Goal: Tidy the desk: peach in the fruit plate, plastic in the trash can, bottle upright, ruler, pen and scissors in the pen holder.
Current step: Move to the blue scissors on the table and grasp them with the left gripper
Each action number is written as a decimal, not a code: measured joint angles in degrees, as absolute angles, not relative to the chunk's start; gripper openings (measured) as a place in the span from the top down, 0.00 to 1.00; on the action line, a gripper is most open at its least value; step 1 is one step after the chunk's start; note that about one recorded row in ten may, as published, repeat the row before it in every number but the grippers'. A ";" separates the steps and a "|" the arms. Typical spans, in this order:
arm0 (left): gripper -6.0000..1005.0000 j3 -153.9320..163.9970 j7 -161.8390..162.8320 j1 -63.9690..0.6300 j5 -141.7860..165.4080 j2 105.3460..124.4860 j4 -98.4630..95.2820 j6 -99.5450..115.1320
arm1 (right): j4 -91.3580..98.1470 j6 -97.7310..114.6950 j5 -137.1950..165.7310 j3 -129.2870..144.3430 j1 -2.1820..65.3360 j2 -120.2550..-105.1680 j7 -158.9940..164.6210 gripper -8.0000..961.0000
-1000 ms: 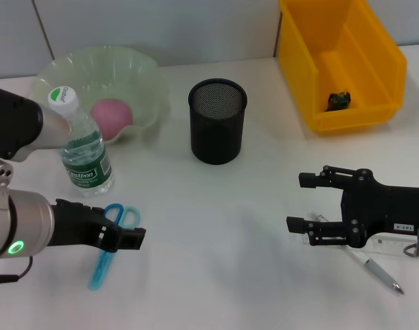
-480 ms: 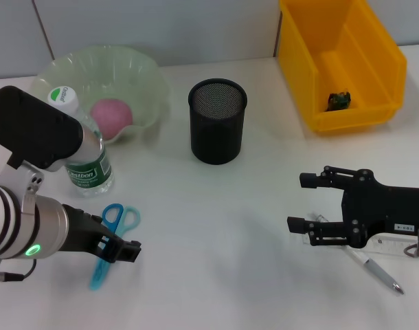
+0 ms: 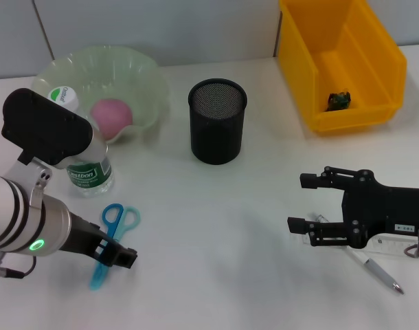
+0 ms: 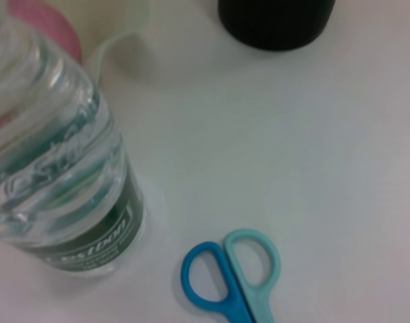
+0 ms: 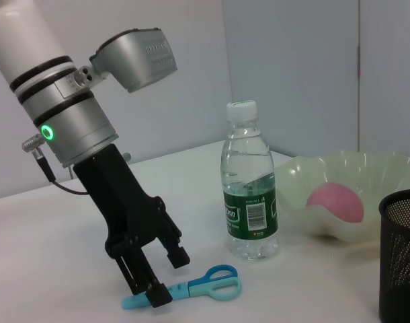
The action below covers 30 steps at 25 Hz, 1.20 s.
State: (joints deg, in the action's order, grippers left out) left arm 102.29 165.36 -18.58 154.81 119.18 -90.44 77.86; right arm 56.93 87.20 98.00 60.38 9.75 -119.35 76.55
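Observation:
Blue scissors (image 3: 115, 237) lie flat at the front left, handles (image 4: 232, 276) toward the bottle. My left gripper (image 3: 117, 256) is open and low over the blades, one finger on each side (image 5: 169, 277). The water bottle (image 3: 86, 165) stands upright beside the green fruit plate (image 3: 144, 75), which holds the pink peach (image 3: 112, 115). At mid-table stands the black mesh pen holder (image 3: 217, 120). On the right my right gripper (image 3: 303, 203) hovers open, over the clear ruler (image 3: 391, 244) and the pen (image 3: 378, 271). A dark plastic scrap (image 3: 338, 100) lies in the yellow trash can (image 3: 333, 124).
The bottle (image 5: 250, 202) stands close behind the scissors (image 5: 208, 284) and my left arm. The pen holder (image 5: 401, 256) is off to one side of them. White table stretches between the two grippers.
My left arm has swung toward the table's front and its gripper has dropped lower over the scissors' blades. The right arm has not moved.

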 joint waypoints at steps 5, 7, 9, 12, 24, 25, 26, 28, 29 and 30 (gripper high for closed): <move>0.24 101.71 165.38 -19.31 155.11 119.18 -88.61 78.11 | 56.81 87.17 98.00 60.38 9.75 -119.35 76.54 0.15; 0.24 101.50 165.40 -19.77 155.23 119.18 -87.63 78.13 | 56.80 87.17 98.00 60.38 9.75 -119.35 76.55 0.15; 0.24 101.50 165.40 -20.00 155.24 119.18 -87.41 78.14 | 56.82 87.17 98.00 60.38 9.75 -119.35 76.55 0.15; 0.24 101.50 165.39 -20.22 155.25 119.18 -87.22 78.14 | 56.91 87.17 98.00 60.46 9.75 -119.35 76.56 0.15; 0.25 100.88 165.35 -23.74 155.19 119.18 -83.44 78.66 | 56.96 87.21 98.00 60.65 9.78 -119.35 76.92 0.15; 0.25 100.73 165.35 -23.95 155.06 119.18 -83.12 78.67 | 56.96 87.21 98.00 60.69 9.82 -119.35 76.92 0.15; 0.25 100.67 165.34 -24.06 155.01 119.18 -82.98 78.67 | 56.95 87.21 98.00 60.70 9.87 -119.35 76.93 0.15; 0.25 100.57 165.33 -24.25 154.95 119.18 -82.67 78.69 | 56.95 87.21 97.99 60.75 9.93 -119.32 76.96 0.15; 0.25 100.52 165.32 -24.51 154.89 119.18 -82.28 78.73 | 56.95 87.20 97.99 60.76 9.94 -119.30 76.99 0.15; 0.25 100.52 165.32 -24.51 154.89 119.18 -82.28 78.73 | 56.95 87.20 97.99 60.77 9.96 -119.28 77.02 0.15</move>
